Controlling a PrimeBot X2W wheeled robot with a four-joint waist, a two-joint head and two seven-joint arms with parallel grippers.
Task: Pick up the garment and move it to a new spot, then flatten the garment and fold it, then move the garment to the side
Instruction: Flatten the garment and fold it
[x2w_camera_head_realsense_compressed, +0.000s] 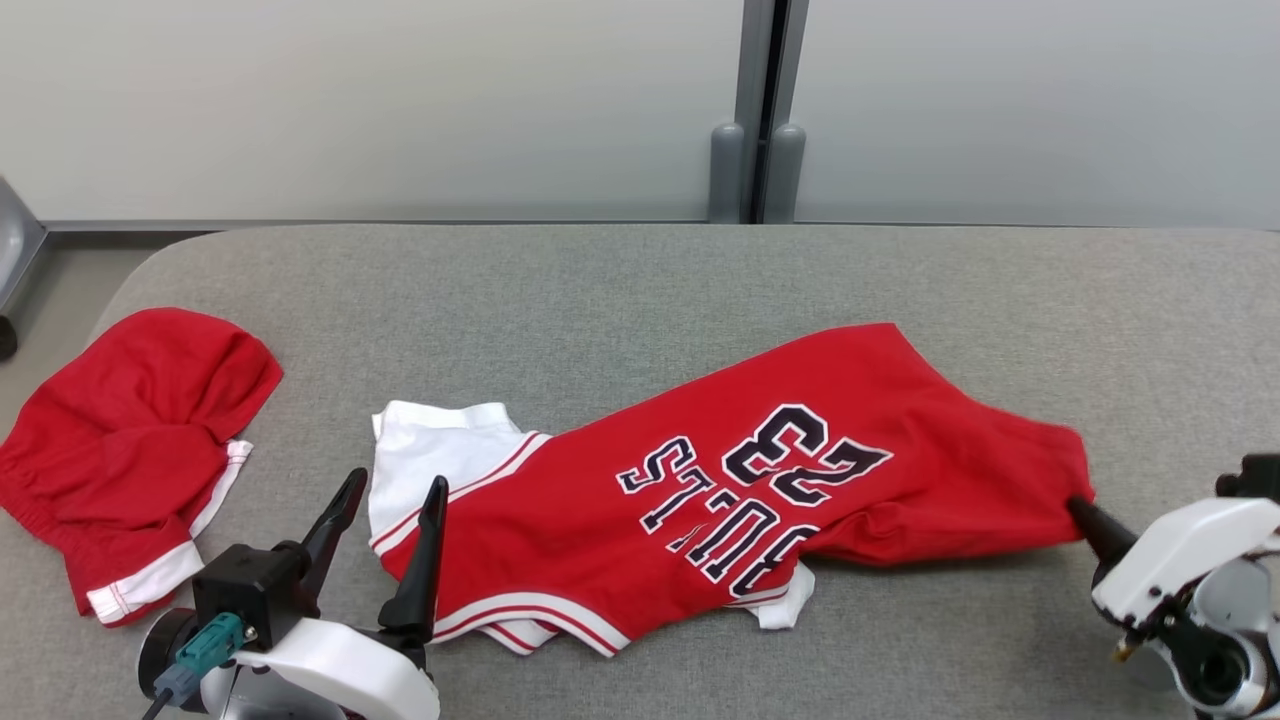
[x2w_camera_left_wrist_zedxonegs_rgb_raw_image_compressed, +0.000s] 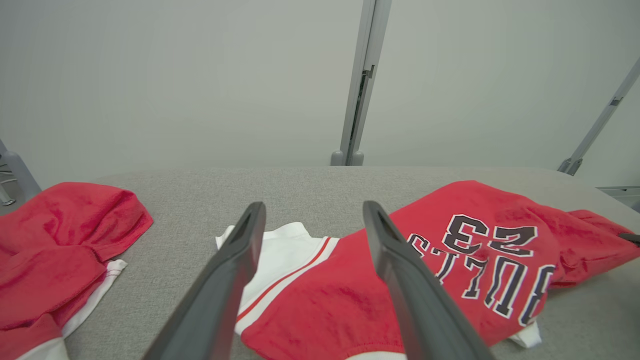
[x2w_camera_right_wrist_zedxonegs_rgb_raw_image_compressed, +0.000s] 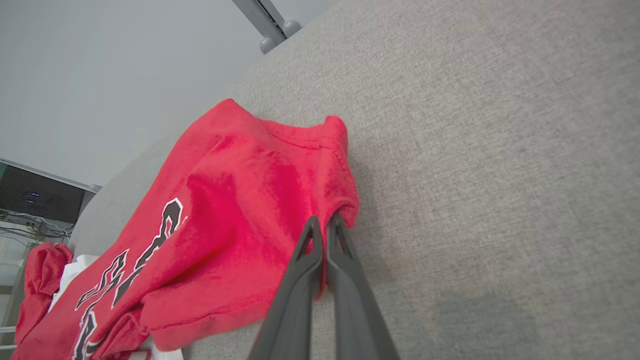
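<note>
Across the middle of the grey padded table (x2w_camera_head_realsense_compressed: 600, 290) lies the garment (x2w_camera_head_realsense_compressed: 720, 470), a red jersey with white trim, spread crookedly from lower left to upper right in the head view. Its dark lettering and the number 23 (x2w_camera_head_realsense_compressed: 805, 455) face up and read upside down from the robot's side. A white sleeve (x2w_camera_head_realsense_compressed: 440, 450) sticks out at its left end, and a bit of white cloth shows under its near edge. The cloth is wrinkled and bunched toward its right end, where a shadow lies beneath it.

Well apart from it, at the table's left edge, lies a second red piece with white bands (x2w_camera_head_realsense_compressed: 130, 440), rumpled into a heap. Behind the table stands a pale wall (x2w_camera_head_realsense_compressed: 400, 100) with a grey post (x2w_camera_head_realsense_compressed: 757, 110).

The right gripper (x2w_camera_head_realsense_compressed: 1080, 508) reaches in from the lower right, its fingers drawn together and pinching the jersey's right corner; the right wrist view shows red cloth caught between the two tips (x2w_camera_right_wrist_zedxonegs_rgb_raw_image_compressed: 325, 220). The left gripper (x2w_camera_head_realsense_compressed: 397, 482) is raised above the table at the lower left, fingers spread wide and holding nothing, pointing toward the white sleeve. In the left wrist view (x2w_camera_left_wrist_zedxonegs_rgb_raw_image_compressed: 313, 206) the sleeve lies between the two fingers; they do not touch it.
</note>
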